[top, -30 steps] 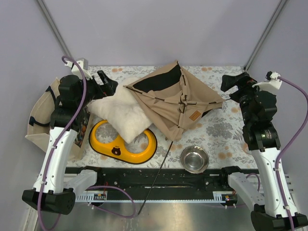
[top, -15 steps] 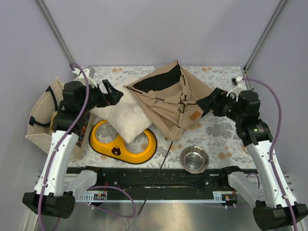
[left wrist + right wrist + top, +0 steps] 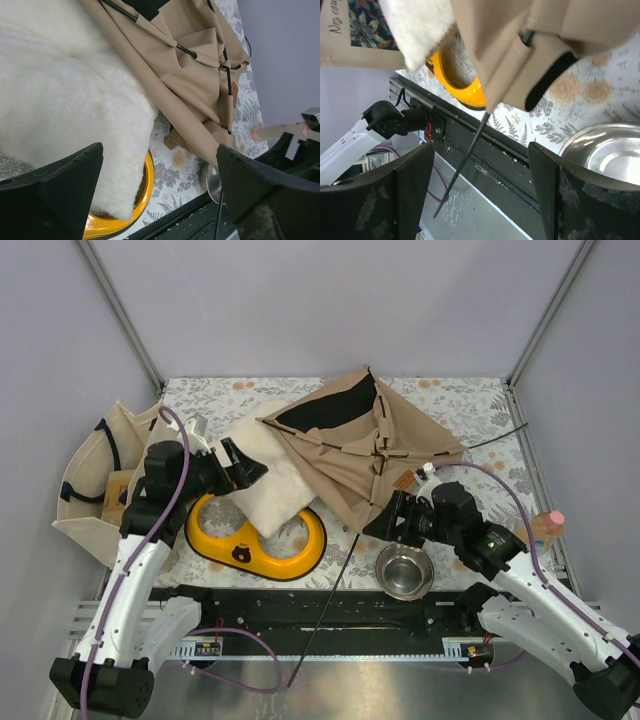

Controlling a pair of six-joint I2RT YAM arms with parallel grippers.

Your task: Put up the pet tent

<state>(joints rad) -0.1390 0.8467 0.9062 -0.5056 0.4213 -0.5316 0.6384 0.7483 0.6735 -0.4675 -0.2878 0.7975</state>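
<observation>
Right now we see the pet tent (image 3: 350,445) lying collapsed at the back middle of the flowered table (image 3: 470,400). Its tan canvas is bunched over thin black poles, black lining shows at its back left, and the brown label patch (image 3: 234,95) sits on its near right side. Our left gripper (image 3: 245,462) hovers over the white fluffy cushion (image 3: 265,490), which rests partly on the yellow double feeder (image 3: 235,545) and touches the tent's left edge; its jaws stand wide apart with nothing between them. Our right gripper (image 3: 383,518) is low at the tent's near corner, just beside the steel bowl (image 3: 404,570). In the wrist view its fingers (image 3: 395,200) are spread wide with the canvas hem just ahead of them, so it grips nothing. A loose black pole (image 3: 325,605) runs from under that corner across the black rail (image 3: 250,610) at the table's near edge. The cream tote bag (image 3: 90,490) sits at the left, and a bottle with a pink cap (image 3: 545,528) stands at the far right.
</observation>
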